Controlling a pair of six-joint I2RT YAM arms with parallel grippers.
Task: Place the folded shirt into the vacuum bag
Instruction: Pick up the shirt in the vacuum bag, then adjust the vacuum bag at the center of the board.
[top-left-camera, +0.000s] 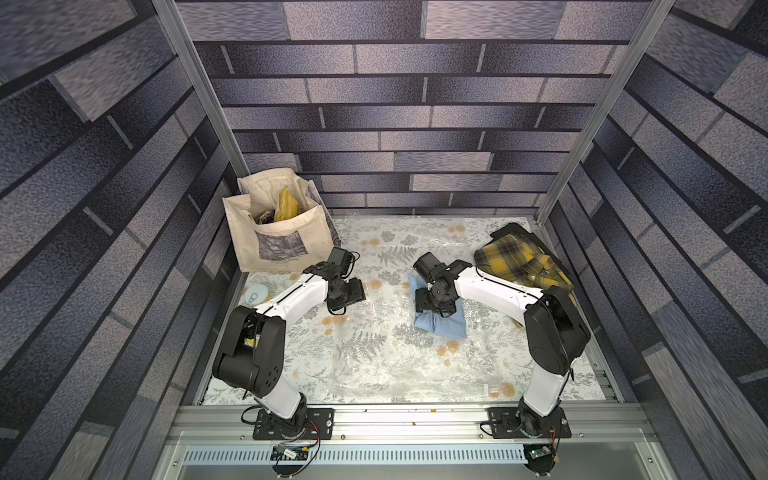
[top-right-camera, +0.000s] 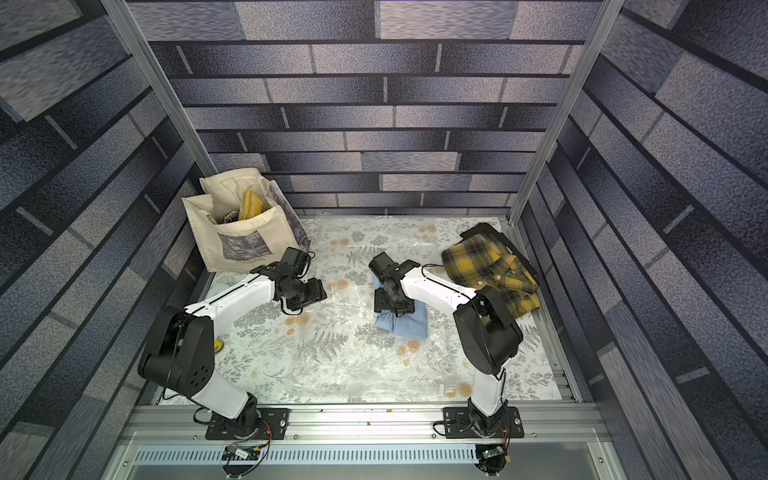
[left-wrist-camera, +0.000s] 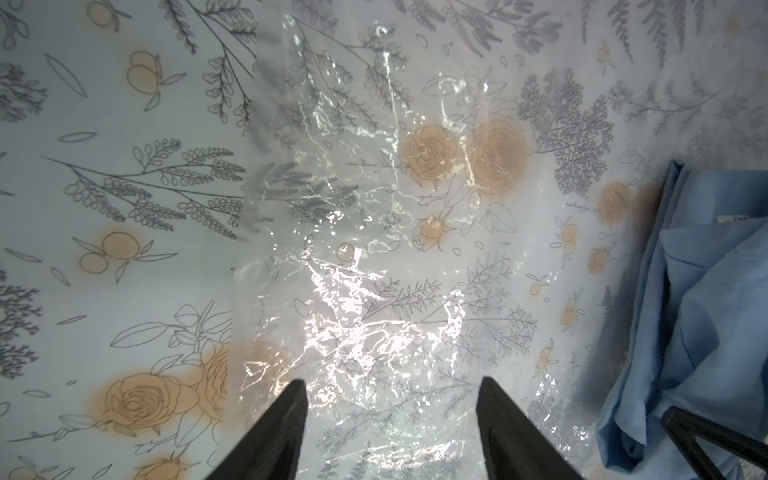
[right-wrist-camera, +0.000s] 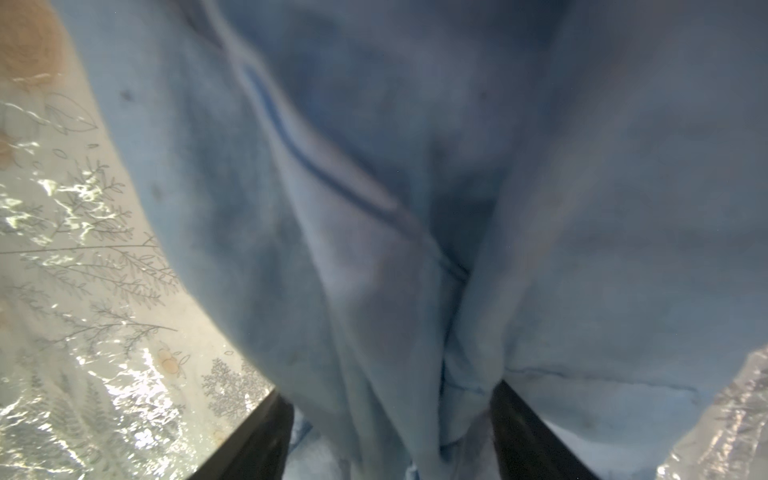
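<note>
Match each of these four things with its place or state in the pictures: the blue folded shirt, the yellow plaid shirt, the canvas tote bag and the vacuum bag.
Things
1. blue folded shirt
2. yellow plaid shirt
3. canvas tote bag
4. vacuum bag

Places and states
a. clear and crinkled, spread flat in the middle
b. standing upright in the far left corner
c. directly beneath the right claw
d. lying at the far right

Pairs: 1-c, 2-d, 3-b, 4-a
</note>
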